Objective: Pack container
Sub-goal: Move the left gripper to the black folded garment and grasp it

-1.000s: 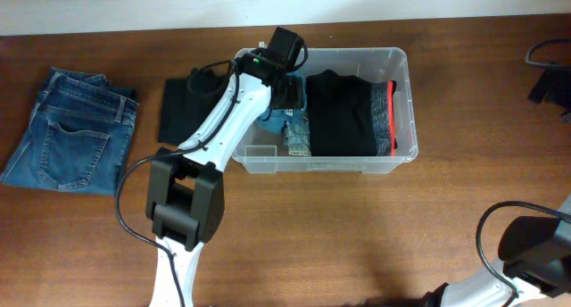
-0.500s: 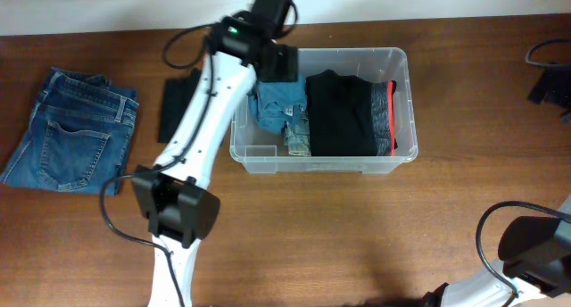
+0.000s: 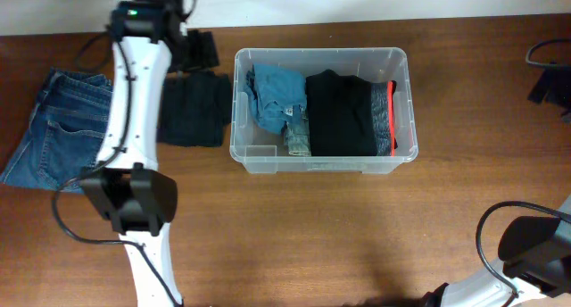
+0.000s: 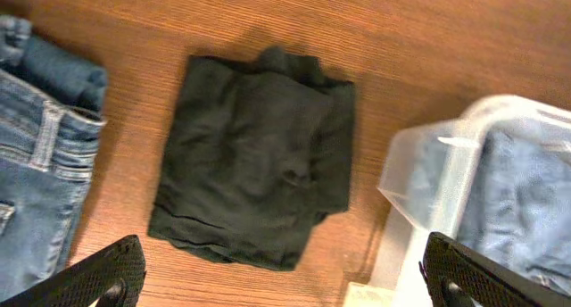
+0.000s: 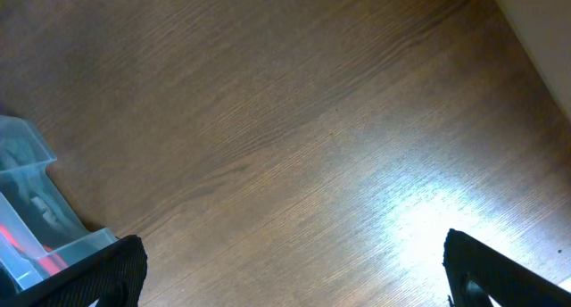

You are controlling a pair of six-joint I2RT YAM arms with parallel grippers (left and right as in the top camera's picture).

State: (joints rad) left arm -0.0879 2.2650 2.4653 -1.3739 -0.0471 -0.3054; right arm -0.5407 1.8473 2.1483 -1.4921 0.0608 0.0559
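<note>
Overhead: container (image 3: 321,50) sits on the table (image 3: 357,236), holding a blue denim piece (image 3: 277,97) and black clothing (image 3: 339,115). Left gripper (image 4: 290,276), jaws spread wide and empty, hovers over a folded black garment (image 4: 250,155) just left of it. Right gripper (image 5: 299,271) is likewise released, above the tabletop.

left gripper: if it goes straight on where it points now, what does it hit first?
Most likely the folded black garment on the table: it sits centred ahead of the open left gripper in the wrist view, nothing visible in between. Depth is unclear from here.
</note>
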